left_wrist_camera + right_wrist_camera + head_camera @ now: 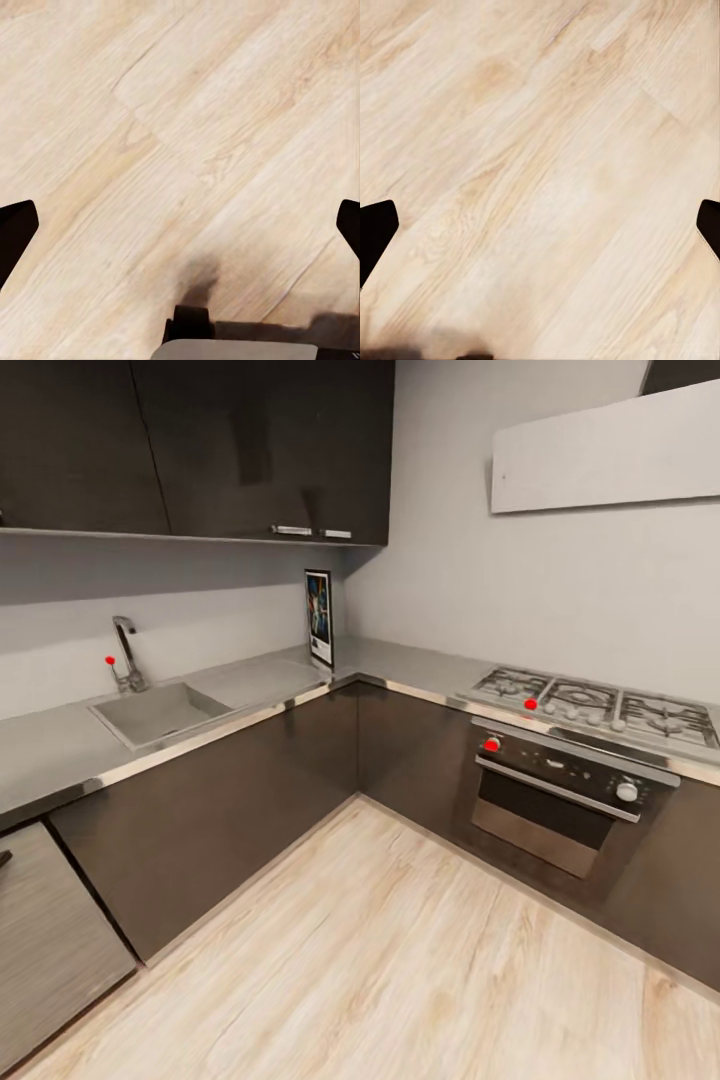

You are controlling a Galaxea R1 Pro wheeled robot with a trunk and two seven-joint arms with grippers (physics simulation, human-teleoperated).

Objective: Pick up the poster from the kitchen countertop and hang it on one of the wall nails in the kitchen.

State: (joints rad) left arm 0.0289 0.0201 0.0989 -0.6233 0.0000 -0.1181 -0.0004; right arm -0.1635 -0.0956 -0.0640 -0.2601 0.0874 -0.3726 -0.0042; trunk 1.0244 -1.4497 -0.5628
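Note:
The poster stands upright in the far corner of the kitchen countertop, leaning against the wall, its dark blue print turned partly sideways. The grey metal worktop runs in an L along both walls. A tiny dark dot, possibly a wall nail, marks the light-grey panel high on the right wall. In the left wrist view my left gripper is open above the wooden floor, its dark fingertips far apart. My right gripper is also open over bare floor, holding nothing.
A sink with a tap is set in the left run, a gas hob and oven in the right run. Dark wall cabinets hang above the sink. Light wooden floor lies between me and the counters.

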